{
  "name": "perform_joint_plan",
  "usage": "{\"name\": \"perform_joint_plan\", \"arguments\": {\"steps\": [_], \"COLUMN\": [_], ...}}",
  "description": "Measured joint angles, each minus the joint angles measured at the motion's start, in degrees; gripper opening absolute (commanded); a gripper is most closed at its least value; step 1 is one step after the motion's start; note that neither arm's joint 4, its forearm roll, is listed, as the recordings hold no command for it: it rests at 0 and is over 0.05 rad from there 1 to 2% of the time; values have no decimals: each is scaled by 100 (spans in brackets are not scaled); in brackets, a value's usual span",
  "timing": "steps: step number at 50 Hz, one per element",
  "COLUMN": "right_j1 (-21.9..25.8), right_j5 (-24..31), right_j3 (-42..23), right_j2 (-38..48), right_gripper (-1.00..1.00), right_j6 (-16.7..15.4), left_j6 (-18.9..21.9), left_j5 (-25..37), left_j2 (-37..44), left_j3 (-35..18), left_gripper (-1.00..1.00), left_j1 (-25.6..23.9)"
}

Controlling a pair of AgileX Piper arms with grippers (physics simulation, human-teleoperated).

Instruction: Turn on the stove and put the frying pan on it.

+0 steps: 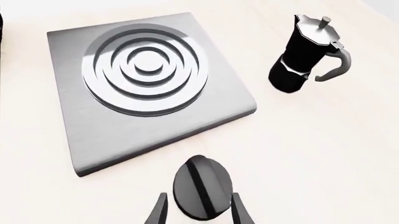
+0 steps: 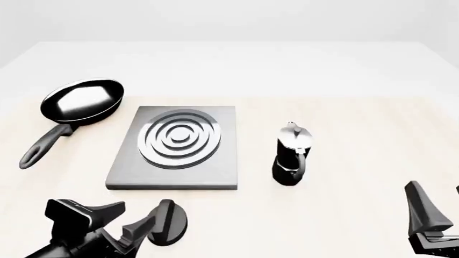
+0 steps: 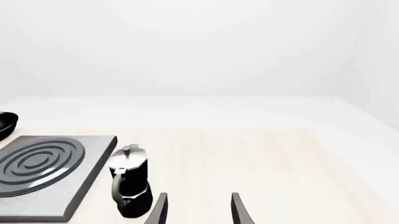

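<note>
— What sits on the table, left to right?

— The frying pan (image 2: 80, 101) at far left, its long handle running toward the near-left edge. Then the stove (image 2: 176, 146), burner bare; a moka pot (image 2: 292, 156) stands just right of it.

— And the grippers?

— The left gripper (image 1: 198, 212), fingers parted, straddles the knob (image 1: 202, 194) just before the stove. The right gripper (image 3: 197, 210) hangs spread and empty, near right.

Both arms are glossy black, built of blocky, angular segments with lighter grey sheen along the edges. The left hand (image 2: 154, 223) ends in flat, tapering black fingers (image 1: 238, 212); the right hand (image 2: 437, 207) has the same slim, blade-like fingers (image 3: 159, 210).
</note>
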Motion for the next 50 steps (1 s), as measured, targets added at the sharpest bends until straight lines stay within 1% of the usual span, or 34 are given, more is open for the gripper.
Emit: {"name": "perform_joint_plan", "arguments": {"steps": [8, 20, 50], "right_j1": [0, 0, 0], "right_j5": [0, 0, 0], "right_j3": [0, 0, 0], "right_j2": [0, 0, 0], "right_gripper": [100, 100, 100], "right_j6": [0, 0, -1], "left_j6": [-190, -386, -659], "left_j5": [-418, -870, -1344], "left_j2": [517, 1093, 1825], "left_j3": [0, 1, 1], "left_gripper": [100, 100, 100], "left_j1": [-240, -472, -641]}}
